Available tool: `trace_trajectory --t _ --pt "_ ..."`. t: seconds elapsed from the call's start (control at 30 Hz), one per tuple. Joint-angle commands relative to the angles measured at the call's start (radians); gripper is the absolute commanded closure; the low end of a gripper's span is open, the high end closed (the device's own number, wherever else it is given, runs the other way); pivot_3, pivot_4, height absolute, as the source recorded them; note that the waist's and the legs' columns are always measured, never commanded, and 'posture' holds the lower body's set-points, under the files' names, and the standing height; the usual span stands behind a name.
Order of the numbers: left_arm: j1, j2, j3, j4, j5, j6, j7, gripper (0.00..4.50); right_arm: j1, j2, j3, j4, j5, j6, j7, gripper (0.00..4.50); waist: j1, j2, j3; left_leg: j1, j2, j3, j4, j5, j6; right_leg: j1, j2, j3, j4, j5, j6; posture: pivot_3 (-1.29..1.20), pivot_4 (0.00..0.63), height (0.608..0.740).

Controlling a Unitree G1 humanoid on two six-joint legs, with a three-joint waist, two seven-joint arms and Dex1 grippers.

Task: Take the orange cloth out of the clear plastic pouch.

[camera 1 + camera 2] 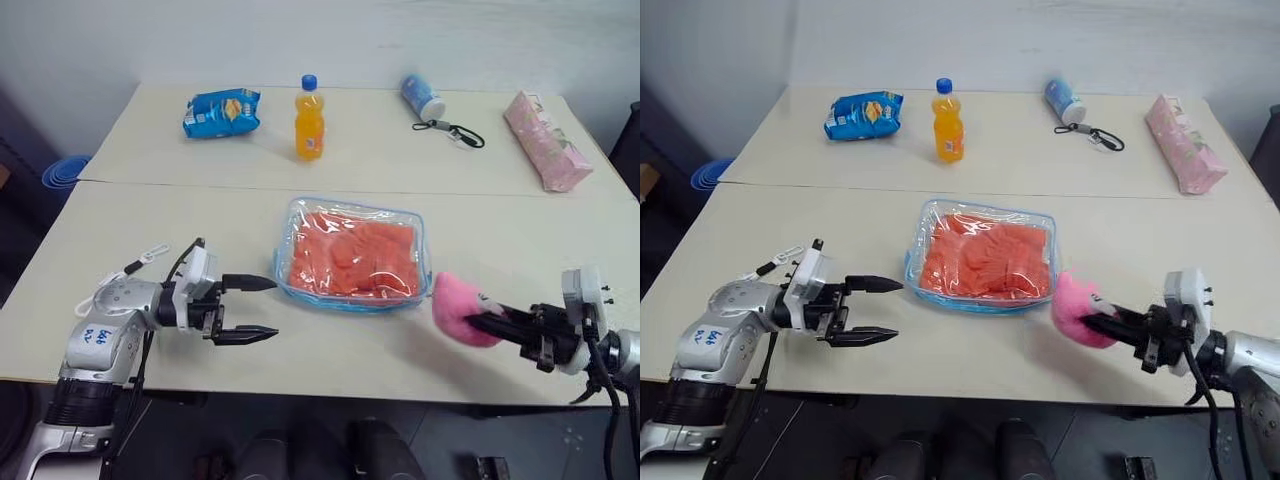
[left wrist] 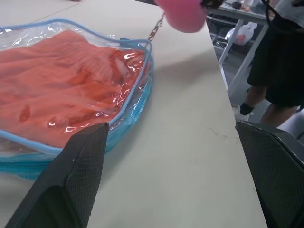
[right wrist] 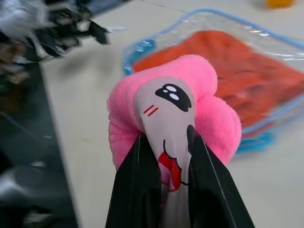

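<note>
So the orange cloth (image 1: 352, 253) is lying flat inside the clear pouch (image 1: 300, 215) mid-desk (image 1: 150, 215), my left end effector (image 1: 254, 309) wide open just beside it and my right end effector (image 3: 167, 156) pinched shut on the pink plush toy (image 3: 171, 107). I reckon the cloth's soft, light and floppy while the plastic's slick. I'd pin the pouch by its blue-trimmed edge and pinch a wrinkle of cloth.

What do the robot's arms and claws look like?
Both arms are silver-grey with black cables along them. The left arm bears blue handwritten marks. Each white wrist block carries a claw, left claw and right claw, of two slim black pointed fingers.
</note>
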Motion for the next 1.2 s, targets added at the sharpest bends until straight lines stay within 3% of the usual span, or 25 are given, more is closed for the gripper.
trace_trajectory --t 0.03,0.27,0.4,0.53,0.67,0.8,0.83,1.07,1.2 --pt "0.008 -0.015 -0.016 -0.003 -0.003 -0.018 0.0 0.0 -0.042 0.027 0.071 -0.1 0.053 0.066 -0.077 4.09 -0.001 0.0 0.0 0.0 0.0 0.0 0.0 0.0 0.0 0.0 0.0 0.0 0.0 0.0 0.0 0.0 0.15 0.74" --pt "-0.012 -0.038 -0.026 0.019 -0.007 -0.004 0.017 0.0 -0.088 0.113 0.287 -0.097 -0.135 0.049 -0.206 4.09 0.001 0.0 0.0 -0.001 0.0 0.0 0.0 0.0 0.0 -0.001 0.0 0.0 0.0 0.0 0.0 0.0 0.15 0.74" --pt "-0.019 -0.037 -0.03 0.031 -0.003 -0.009 0.014 0.0 -0.087 0.145 0.342 -0.066 -0.232 -0.006 -0.22 4.09 0.0 0.0 0.0 -0.001 0.0 0.0 0.0 0.0 0.0 -0.001 0.0 0.0 -0.001 0.0 0.0 0.0 0.15 0.74" --pt "-0.023 -0.039 -0.033 0.038 0.0 -0.011 0.016 0.0 -0.073 0.134 0.378 -0.065 -0.308 -0.109 -0.15 3.0 0.0 0.0 0.0 -0.001 0.0 0.0 0.0 0.0 0.0 -0.002 0.0 0.0 -0.001 0.0 0.0 0.0 0.15 0.74" --pt "-0.025 -0.037 -0.038 0.041 -0.001 -0.008 0.012 0.0 -0.075 0.088 0.343 -0.148 -0.191 -0.023 -0.09 1.6 -0.001 0.0 0.0 -0.001 0.0 0.0 0.0 0.0 0.0 -0.001 0.0 -0.001 -0.001 0.0 0.0 0.0 0.15 0.74" --pt "-0.031 -0.026 -0.035 0.05 -0.015 0.02 0.009 0.0 -0.051 -0.042 0.254 -0.179 -0.121 0.034 0.002 0.2 0.001 0.0 0.0 -0.001 0.0 -0.001 0.0 0.0 0.0 -0.001 0.0 -0.001 -0.001 0.0 0.0 0.0 0.15 0.74" --pt "-0.033 -0.018 -0.032 0.048 -0.032 0.056 0.007 0.0 -0.042 -0.062 0.227 -0.175 -0.108 0.034 0.021 0.02 0.001 -0.001 0.0 -0.001 0.0 -0.001 0.0 0.0 0.0 -0.001 0.0 -0.001 -0.001 0.0 0.0 0.0 0.15 0.74" --pt "-0.033 0.01 -0.008 0.043 -0.04 0.053 -0.031 0.0 0.003 -0.139 -0.013 -0.02 -0.152 -0.093 0.181 0.02 0.002 -0.001 0.001 -0.001 0.0 -0.001 0.0 -0.001 0.001 0.0 0.0 -0.001 -0.003 0.0 0.0 0.0 0.15 0.74" --pt "-0.038 0.004 0.008 0.033 -0.03 -0.06 -0.075 0.0 -0.165 -0.14 0.124 0.295 -0.514 -0.595 0.233 0.02 -0.006 -0.001 0.001 0.001 0.0 0.001 0.0 -0.001 0.001 0.001 0.0 0.0 -0.003 0.0 0.0 0.0 0.15 0.74"
